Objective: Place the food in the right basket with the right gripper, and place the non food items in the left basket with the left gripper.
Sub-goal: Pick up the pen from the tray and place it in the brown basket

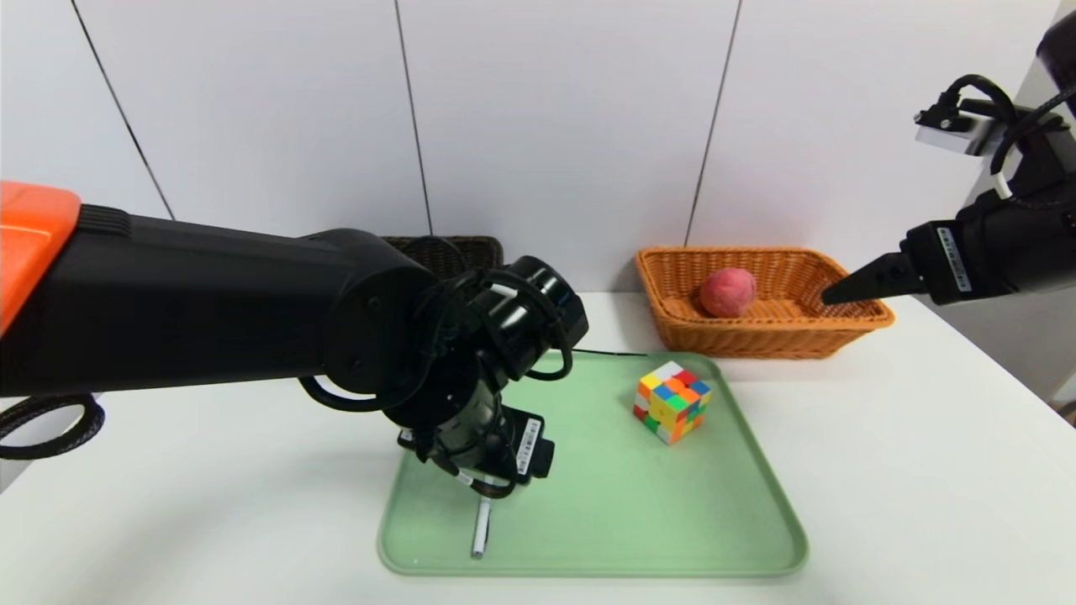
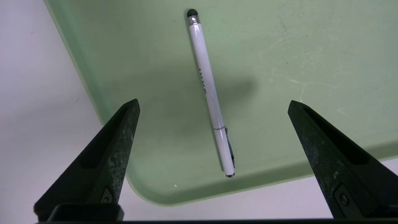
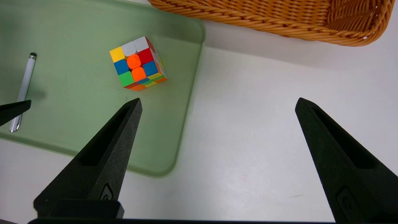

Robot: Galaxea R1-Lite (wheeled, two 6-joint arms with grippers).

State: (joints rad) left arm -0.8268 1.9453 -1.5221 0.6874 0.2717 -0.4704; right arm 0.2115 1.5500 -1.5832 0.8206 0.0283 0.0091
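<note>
The left gripper [image 2: 213, 104] hovered above the pen [image 2: 211, 93], fingers spread wide, the pen lying between them on the tray [image 2: 311, 46]; descent and closing seemingly came next. The right gripper [image 3: 217, 104] hung parked, fingers apart.

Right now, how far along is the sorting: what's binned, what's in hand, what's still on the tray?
Done: the peach lies in the orange basket; the right tool hangs open beside that basket, holding nothing. In hand: the left tool is open above the pen on the green tray, not gripping it. Left: pen and cube must go to the dark basket. No bottle is visible.
</note>
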